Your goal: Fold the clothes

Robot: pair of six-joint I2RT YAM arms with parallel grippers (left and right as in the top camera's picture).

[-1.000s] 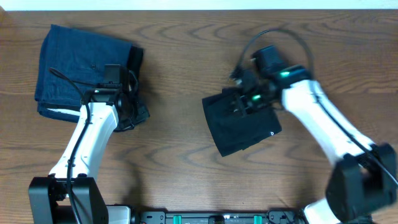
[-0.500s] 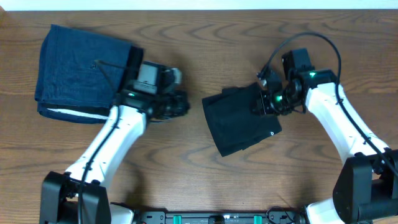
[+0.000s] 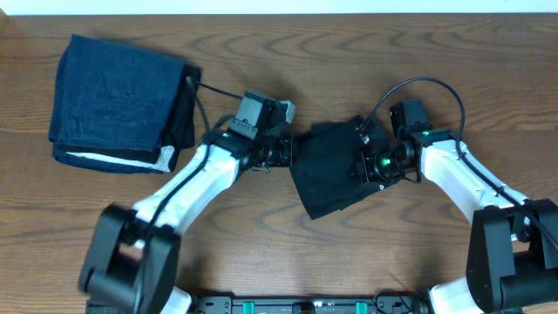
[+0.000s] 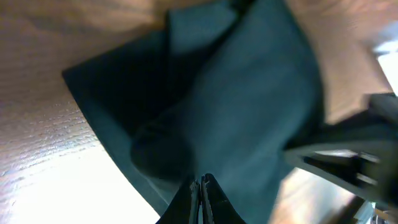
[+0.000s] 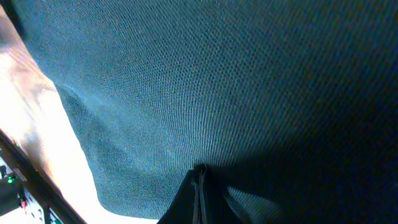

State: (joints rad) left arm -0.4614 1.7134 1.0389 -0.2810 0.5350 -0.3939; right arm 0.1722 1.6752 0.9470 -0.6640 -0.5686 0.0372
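Note:
The black shirt [image 3: 330,174] lies folded into a small packet at the table's middle, its top edge a little bunched. My left gripper [image 3: 289,153] is at the shirt's left edge, fingers shut; in the left wrist view the closed tips [image 4: 202,180] rest over the dark fabric [image 4: 249,106] with nothing between them. My right gripper [image 3: 363,166] sits on the shirt's right part, shut; in the right wrist view its closed tips [image 5: 200,169] press against the knit fabric [image 5: 186,81].
A folded dark-blue denim-like garment [image 3: 113,100] with a white edge lies at the far left, with a dark strip along its right side. Bare wooden table [image 3: 261,253] lies in front of the shirt. The right arm's cable loops above the shirt.
My left arm swung right from the denim garment to the shirt's left edge. My right gripper moved down onto the shirt. The shirt's top edge bunched slightly.

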